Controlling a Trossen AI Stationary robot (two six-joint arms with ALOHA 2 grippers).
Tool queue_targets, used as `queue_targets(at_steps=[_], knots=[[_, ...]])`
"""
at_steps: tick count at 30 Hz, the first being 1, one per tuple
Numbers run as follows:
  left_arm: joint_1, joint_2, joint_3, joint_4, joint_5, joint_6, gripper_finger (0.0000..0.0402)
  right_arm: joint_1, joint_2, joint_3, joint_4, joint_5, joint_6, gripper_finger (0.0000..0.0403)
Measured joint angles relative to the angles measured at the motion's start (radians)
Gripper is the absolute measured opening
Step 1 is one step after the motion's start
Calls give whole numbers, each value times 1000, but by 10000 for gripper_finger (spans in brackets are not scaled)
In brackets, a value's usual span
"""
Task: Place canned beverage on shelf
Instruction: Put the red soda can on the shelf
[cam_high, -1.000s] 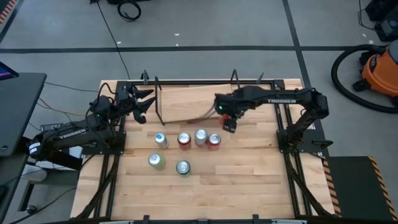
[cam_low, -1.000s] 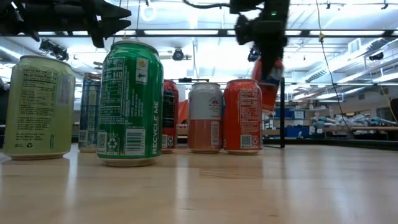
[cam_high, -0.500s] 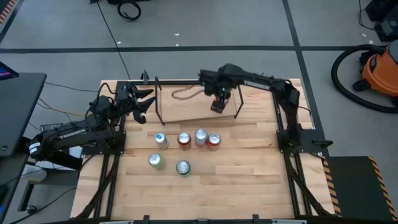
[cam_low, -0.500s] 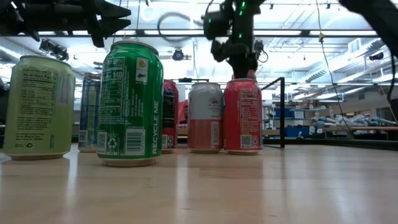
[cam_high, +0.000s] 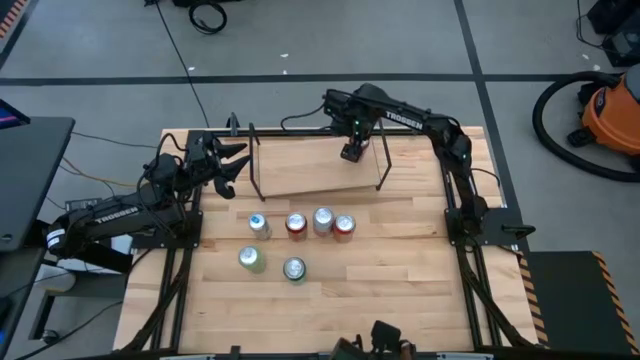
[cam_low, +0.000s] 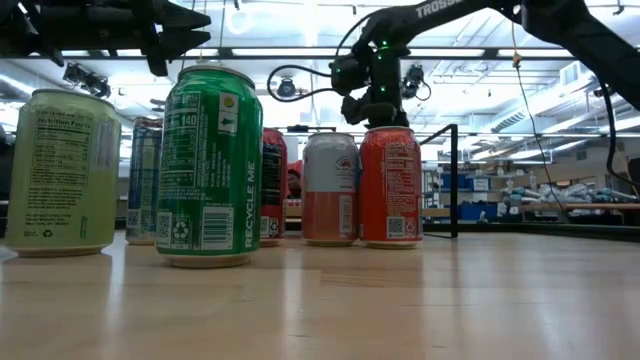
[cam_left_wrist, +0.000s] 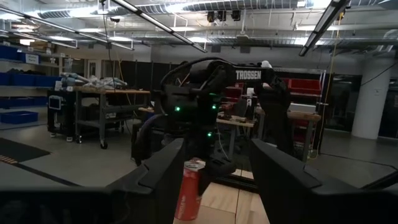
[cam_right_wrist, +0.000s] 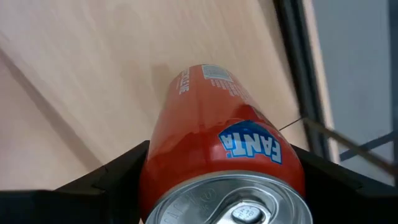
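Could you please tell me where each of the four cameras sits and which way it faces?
High: overhead, looking straight down; both arms, shelf, six cans.
Low: table height, looking level past green can into room; right gripper above.
Left wrist: on left arm, facing right arm's Fanta can; own fingers.
Right wrist: looks down along that can.
Only the two wrist cameras clearly show the held can.

The shelf (cam_high: 300, 165) board lies bare from its left rod upright to just short of its right end, where the right gripper (cam_high: 351, 152) holds an orange Fanta can (cam_right_wrist: 219, 149) beside the right upright. In front of the shelf, a row of four cans (cam_high: 300, 223) and two more cans (cam_high: 272, 263) in front of them block the table's middle. Left of the shelf, the left gripper (cam_high: 228, 167) hangs near the left upright.
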Motion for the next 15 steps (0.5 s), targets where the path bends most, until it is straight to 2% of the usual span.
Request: queue_targets(at_steps=[15], knots=[[0, 0, 0, 0, 0, 7, 192, -93, -1, 1, 95, -34, -95, 319]])
